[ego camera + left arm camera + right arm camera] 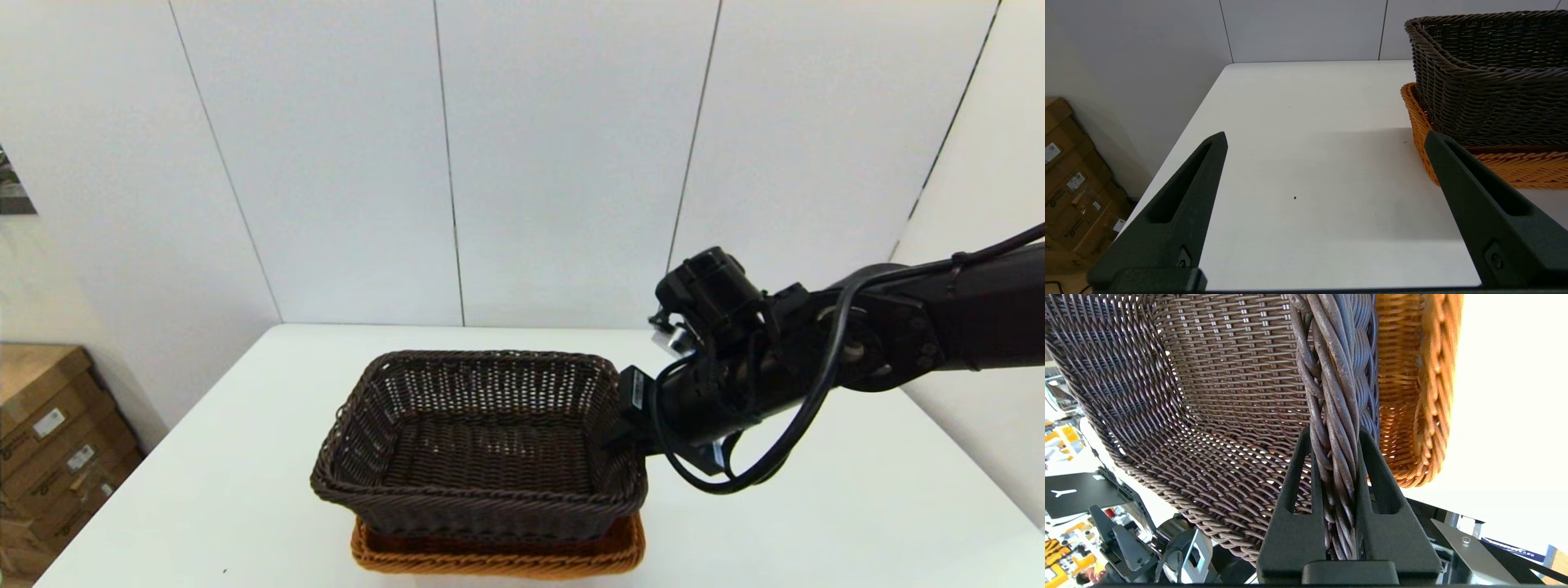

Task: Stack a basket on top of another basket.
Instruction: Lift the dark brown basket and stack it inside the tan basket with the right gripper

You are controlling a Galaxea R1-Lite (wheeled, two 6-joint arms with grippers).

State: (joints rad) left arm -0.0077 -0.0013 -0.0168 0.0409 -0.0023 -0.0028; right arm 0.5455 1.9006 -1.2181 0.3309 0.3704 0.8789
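The dark brown woven basket (478, 437) sits nested in the orange-tan basket (498, 557) near the table's front edge, with only the orange rim showing beneath it. My right gripper (1335, 435) is shut on the dark basket's braided rim (1337, 388) at its right side; in the head view the right gripper (633, 425) meets that rim. The orange basket (1412, 396) shows just past the dark wall. My left gripper (1325, 141) hangs open over bare table, left of both baskets (1490, 77), holding nothing.
The white table (857, 506) stretches to the right and left of the stack. Cardboard boxes (49, 441) stand on the floor off the table's left edge. White wall panels close the back.
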